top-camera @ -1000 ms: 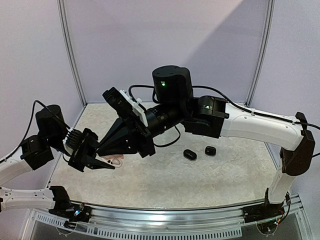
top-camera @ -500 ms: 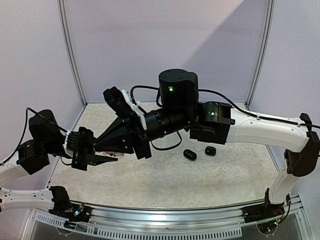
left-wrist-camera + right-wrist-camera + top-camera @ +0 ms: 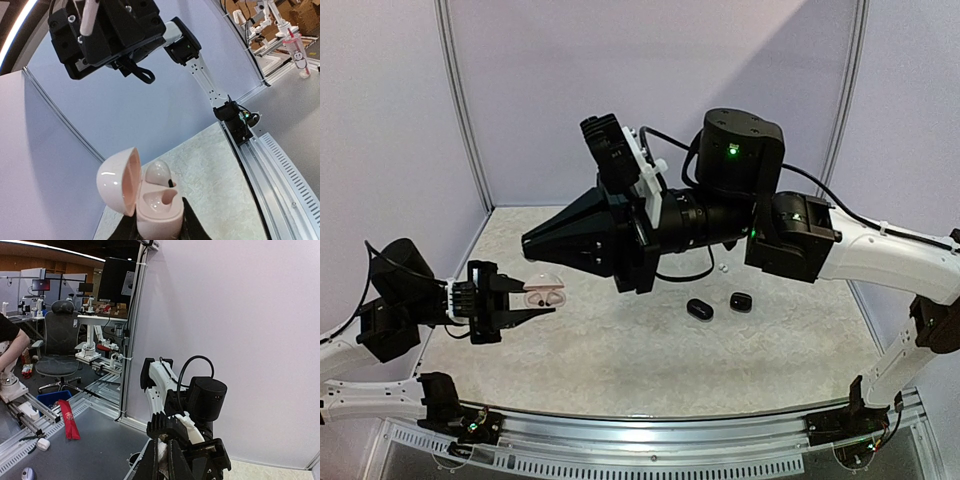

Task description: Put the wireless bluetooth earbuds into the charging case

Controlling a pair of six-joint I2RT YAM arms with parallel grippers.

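Observation:
My left gripper [image 3: 538, 305] is shut on a pale pink charging case [image 3: 157, 210], held up off the table with its lid open. One white earbud [image 3: 159, 172] sits in the far socket; the near socket [image 3: 164, 199] is empty. My right gripper [image 3: 527, 243] hangs higher, above the case [image 3: 542, 293] and apart from it, fingers pointing left. In the right wrist view its fingers [image 3: 163, 442] are shut on a small whitish piece [image 3: 162, 457], an earbud by its look, mostly hidden between them.
Two black oval cases [image 3: 699, 309] [image 3: 741, 301] lie on the speckled table [image 3: 650, 360] right of centre, with a tiny white bit [image 3: 722, 267] behind them. Purple walls enclose the table's back and sides. A metal rail [image 3: 650, 430] runs along the near edge.
My right arm has lifted and drawn back to the right, away from the case. The left gripper has kept the case at the same height and levelled out.

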